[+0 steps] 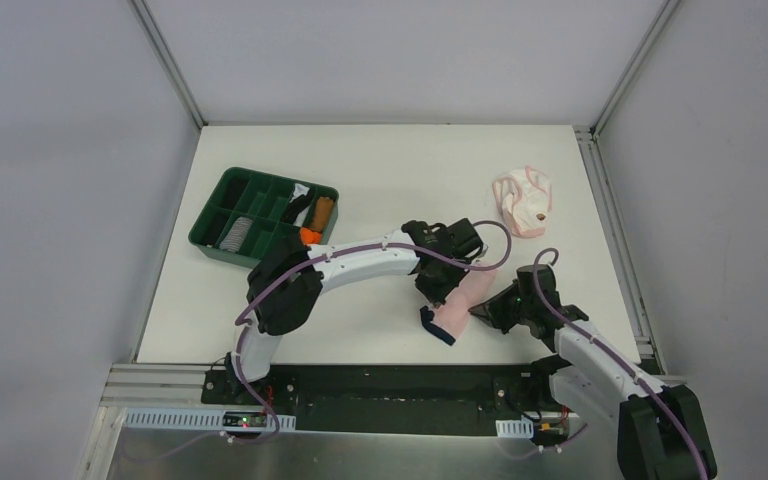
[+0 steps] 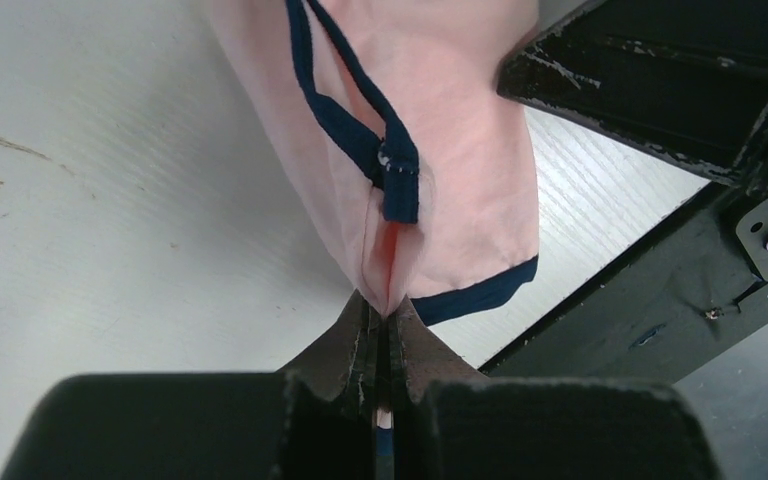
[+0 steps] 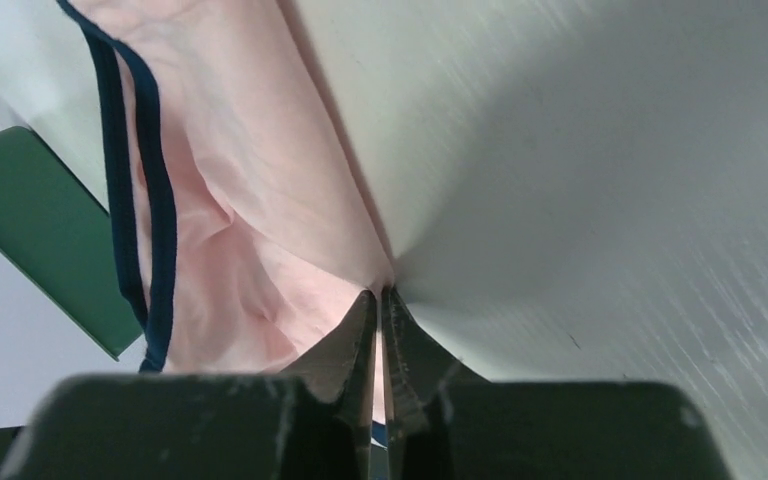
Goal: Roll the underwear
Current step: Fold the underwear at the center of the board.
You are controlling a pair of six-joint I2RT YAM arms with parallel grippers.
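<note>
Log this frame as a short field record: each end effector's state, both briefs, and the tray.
left end effector: shut on navy-edged pink underwear
right end effector: shut on the same garment, at another edge
roll progress: fabric loose, no roll visible
paler underwear: crumpled on table, far right, apart from both arms
green tray: far left, holds rolled cloths

I see the soft pink fabric brief with dark navy edging (image 1: 457,303) bunched lengthwise, near and right of centre. The paler pink-white fabric brief with pink edging (image 1: 523,200) lies crumpled, far right.
</note>
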